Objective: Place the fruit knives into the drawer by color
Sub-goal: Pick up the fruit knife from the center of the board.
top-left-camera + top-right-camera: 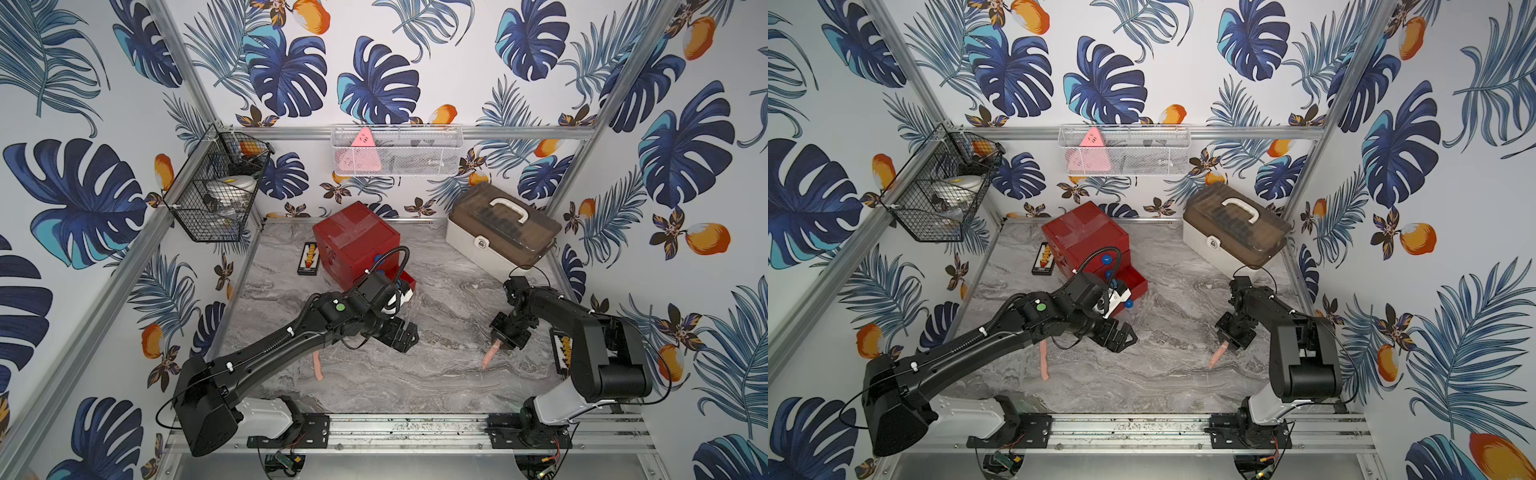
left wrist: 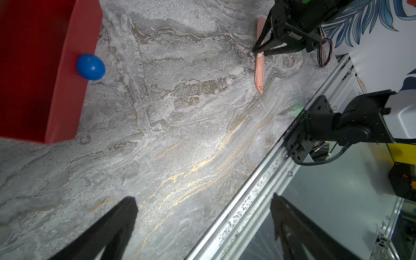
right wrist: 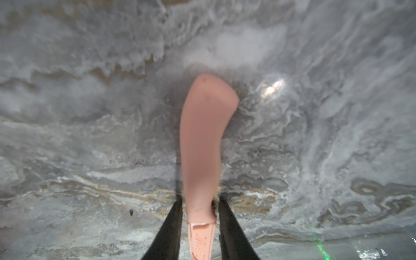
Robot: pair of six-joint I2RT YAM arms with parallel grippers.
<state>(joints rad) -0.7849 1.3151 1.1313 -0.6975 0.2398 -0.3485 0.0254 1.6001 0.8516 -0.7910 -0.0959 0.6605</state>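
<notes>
The right gripper (image 3: 200,199) stands narrow around one salmon pink knife (image 3: 202,139) on the worktop (image 3: 90,135), a firm grip I cannot tell, while the left gripper (image 2: 202,200), wide and holding nothing, hovers beside the open red drawer (image 2: 67,90), with the second pink knife (image 1: 318,365) partly under the left arm.

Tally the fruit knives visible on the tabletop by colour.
Salmon pink: 2, right-side knife at the right pincer, left-side knife partly under the left arm
Teal blue: 0
Light green: 0
Total: 2
</notes>
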